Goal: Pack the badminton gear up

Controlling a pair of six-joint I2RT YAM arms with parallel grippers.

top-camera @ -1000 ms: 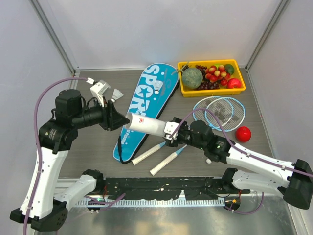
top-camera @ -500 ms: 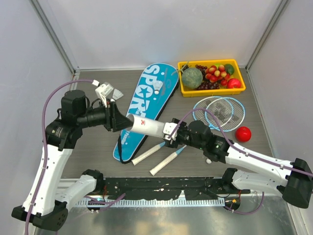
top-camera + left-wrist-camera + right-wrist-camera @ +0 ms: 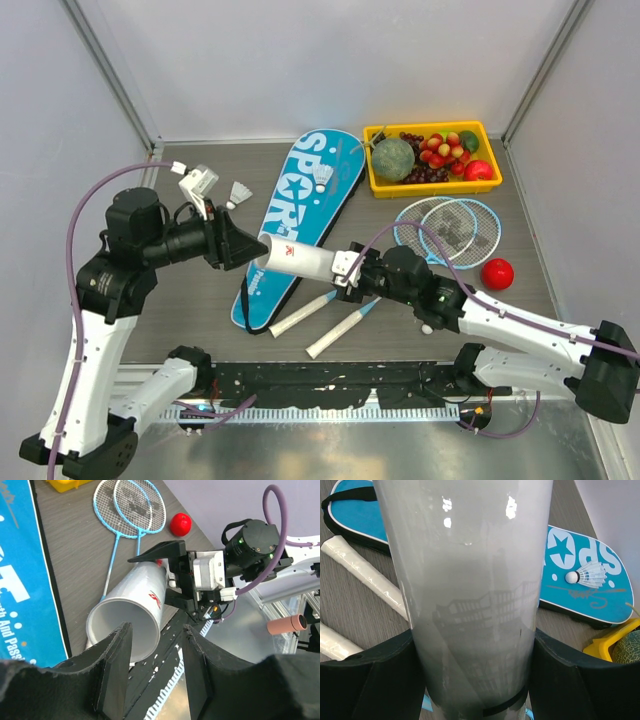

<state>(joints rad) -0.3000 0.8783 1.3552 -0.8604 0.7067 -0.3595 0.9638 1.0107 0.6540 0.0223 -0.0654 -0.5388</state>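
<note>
The long white tube (image 3: 305, 260) hangs tilted above the table, and my right gripper (image 3: 347, 270) is shut on its lower end; in the right wrist view its fingers (image 3: 370, 680) press both sides of the tube (image 3: 470, 580). My left gripper (image 3: 248, 245) is open at the tube's open mouth (image 3: 122, 630), with nothing between its fingers (image 3: 112, 670). The blue SPORT bag (image 3: 300, 200) lies flat with a shuttlecock (image 3: 322, 178) on it. Another shuttlecock (image 3: 238, 192) lies left of the bag. Two light-blue rackets (image 3: 450, 225) lie crossed, their white handles (image 3: 335, 332) under the tube.
A yellow tray (image 3: 480, 128) of fruit stands at the back right. A red round fruit (image 3: 497, 272) lies beside the racket heads. Grey walls close in the left, back and right. The black rail (image 3: 330, 385) runs along the near edge.
My left arm swung a little right, then back left, with its gripper staying at the tube's mouth. The right arm and the tube have held still.
</note>
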